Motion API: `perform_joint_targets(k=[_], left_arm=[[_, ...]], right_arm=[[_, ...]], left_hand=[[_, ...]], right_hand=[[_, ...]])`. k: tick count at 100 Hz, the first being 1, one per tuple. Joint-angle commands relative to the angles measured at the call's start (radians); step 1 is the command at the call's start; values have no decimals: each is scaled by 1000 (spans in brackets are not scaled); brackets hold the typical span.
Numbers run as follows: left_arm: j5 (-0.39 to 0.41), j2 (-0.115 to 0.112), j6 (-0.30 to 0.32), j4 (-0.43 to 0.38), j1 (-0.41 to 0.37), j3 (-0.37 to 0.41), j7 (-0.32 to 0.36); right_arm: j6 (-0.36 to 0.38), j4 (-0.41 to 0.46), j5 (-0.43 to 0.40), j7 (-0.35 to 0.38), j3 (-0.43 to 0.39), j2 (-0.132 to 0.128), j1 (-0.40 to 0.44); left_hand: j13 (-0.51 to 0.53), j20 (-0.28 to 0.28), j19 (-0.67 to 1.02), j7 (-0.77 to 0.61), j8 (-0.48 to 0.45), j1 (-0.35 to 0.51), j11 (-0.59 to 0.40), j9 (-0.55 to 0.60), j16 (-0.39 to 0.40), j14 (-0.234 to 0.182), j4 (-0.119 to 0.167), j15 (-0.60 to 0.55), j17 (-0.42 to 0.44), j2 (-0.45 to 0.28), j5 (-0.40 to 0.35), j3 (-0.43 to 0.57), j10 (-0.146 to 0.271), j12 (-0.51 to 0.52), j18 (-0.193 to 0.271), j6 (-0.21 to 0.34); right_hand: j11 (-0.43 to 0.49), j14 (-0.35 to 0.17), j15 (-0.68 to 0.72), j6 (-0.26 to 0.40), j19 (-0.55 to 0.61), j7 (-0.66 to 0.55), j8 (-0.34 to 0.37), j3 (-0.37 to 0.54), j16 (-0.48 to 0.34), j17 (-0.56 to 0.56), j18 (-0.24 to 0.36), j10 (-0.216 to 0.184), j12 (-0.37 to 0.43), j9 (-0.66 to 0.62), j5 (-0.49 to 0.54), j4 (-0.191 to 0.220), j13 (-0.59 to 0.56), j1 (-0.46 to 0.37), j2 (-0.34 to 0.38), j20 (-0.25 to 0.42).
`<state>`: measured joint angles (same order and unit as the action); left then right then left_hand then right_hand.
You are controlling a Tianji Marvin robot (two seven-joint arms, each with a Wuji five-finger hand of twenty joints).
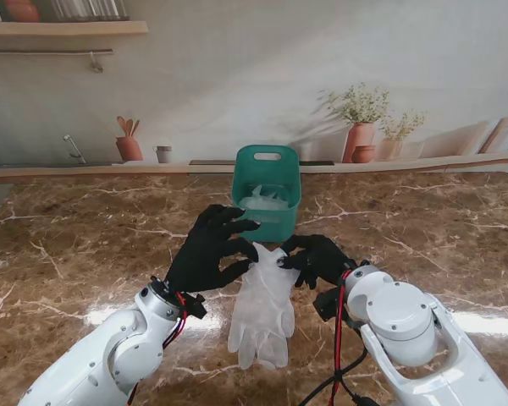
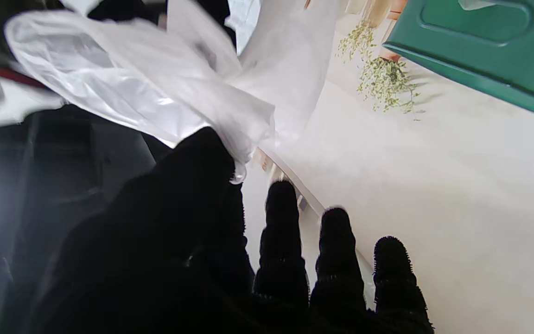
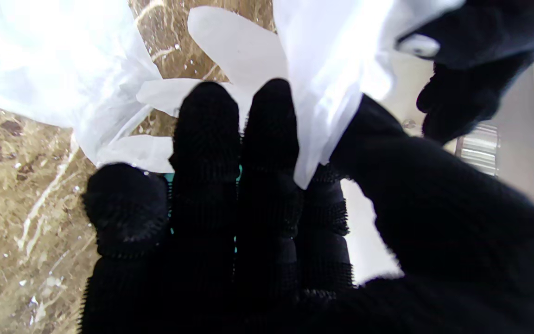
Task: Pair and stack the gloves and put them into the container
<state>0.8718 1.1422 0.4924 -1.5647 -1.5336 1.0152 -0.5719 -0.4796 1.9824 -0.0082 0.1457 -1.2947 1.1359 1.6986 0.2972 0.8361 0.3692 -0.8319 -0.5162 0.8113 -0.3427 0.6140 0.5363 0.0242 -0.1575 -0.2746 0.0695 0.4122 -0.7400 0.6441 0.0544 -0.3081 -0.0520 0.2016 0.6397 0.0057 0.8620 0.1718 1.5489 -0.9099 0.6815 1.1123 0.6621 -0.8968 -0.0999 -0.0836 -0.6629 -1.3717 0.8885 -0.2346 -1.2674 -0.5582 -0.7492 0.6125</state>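
While only the right robot hand (image 1: 319,258) pinches the cuff end of the white gloves (image 1: 262,309) at frame centre, close the left robot hand on it; clear the green container (image 1: 267,188) rim just beyond; then release the right.

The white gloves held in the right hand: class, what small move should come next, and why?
Probably close the left hand on the cuff, so that the right can let go. Only the right hand pinches the cuff end, the left is still open, the glove fingers trail toward me on the table, and the container, already holding white material, stands just beyond.
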Motion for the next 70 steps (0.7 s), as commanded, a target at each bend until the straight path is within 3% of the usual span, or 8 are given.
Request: perform_joint_targets(k=[1,8,18,21,30,36,54,70], left_arm=[[-57,28,9,-7,-16,0,12],[-114,39,12,-12,-21,-1,35],[-162,44,2,-23,-23,-1,67],[-184,45,-2,-29,-25,-1,86],[-245,45,-23,-47,-29,0,142],[-277,43,-36,-55,-30,1,175],[-342,41,-73,-69,-28,-2,234],[-370,39,-91,-82,-29,-1,262]], right_arm=[[-15,-17,17,32,-1,-6,17],[-15,-23,31,43,-4,-8,25],[-7,-26,28,55,-11,-12,43],[-1,-26,24,61,-15,-14,50],[17,-24,-7,78,-30,-22,72],[33,-22,-48,85,-40,-28,88],[65,-9,-137,47,-70,-26,138],[124,0,-153,21,-99,-22,171]], left_hand=[[114,11,107,-103,-86,-5,-34,151,13,-13,-56,-28,-3,-9,-28,26,-17,-34,-11,-12],[208,-22,209,-81,-135,-4,-45,267,28,-4,-62,-55,-6,-14,-34,30,-31,-65,-22,-15],[354,-17,352,-59,-183,-8,-57,443,67,25,-63,-115,-9,-26,-27,19,-52,-130,-41,3],[389,-45,391,-46,-213,-4,-61,484,84,35,-65,-129,-8,-37,-18,9,-55,-129,-45,0],[445,-44,442,-47,-237,2,-82,563,113,71,-67,-171,-20,-47,-4,0,-63,-112,-52,-22],[462,-39,465,-51,-251,12,-89,589,127,74,-68,-189,-23,-58,11,-13,-66,-109,-53,-34],[495,-37,503,-54,-273,27,-105,630,147,91,-61,-212,-40,-74,26,-49,-64,-107,-63,-42],[504,-35,513,-61,-284,30,-109,639,154,95,-61,-222,-41,-80,37,-55,-64,-107,-67,-45]], right_hand=[[4,11,-19,-10,18,3,-35,-26,-4,35,22,-3,-21,5,-38,6,26,20,44,-14],[-11,17,-36,-21,-3,12,-56,-50,0,89,25,6,-26,43,-66,10,76,44,63,-11],[-37,25,-62,-34,-43,41,-77,-83,-4,164,28,19,-18,112,-115,20,156,84,94,-11],[-51,27,-81,-49,-73,99,-76,-93,-10,197,29,23,-3,145,-122,35,190,104,113,2],[-88,28,-138,-87,-152,314,-19,-108,-30,291,34,34,33,244,-127,95,289,174,175,27],[-127,27,-190,-103,-213,440,27,-118,-47,360,39,40,50,328,-145,159,365,212,210,38],[-246,24,-288,-120,-343,521,-7,-153,-75,508,54,73,113,571,-205,166,541,227,210,68],[-277,25,-326,-115,-398,520,-14,-156,-88,547,54,84,146,622,-204,166,588,225,212,83]])
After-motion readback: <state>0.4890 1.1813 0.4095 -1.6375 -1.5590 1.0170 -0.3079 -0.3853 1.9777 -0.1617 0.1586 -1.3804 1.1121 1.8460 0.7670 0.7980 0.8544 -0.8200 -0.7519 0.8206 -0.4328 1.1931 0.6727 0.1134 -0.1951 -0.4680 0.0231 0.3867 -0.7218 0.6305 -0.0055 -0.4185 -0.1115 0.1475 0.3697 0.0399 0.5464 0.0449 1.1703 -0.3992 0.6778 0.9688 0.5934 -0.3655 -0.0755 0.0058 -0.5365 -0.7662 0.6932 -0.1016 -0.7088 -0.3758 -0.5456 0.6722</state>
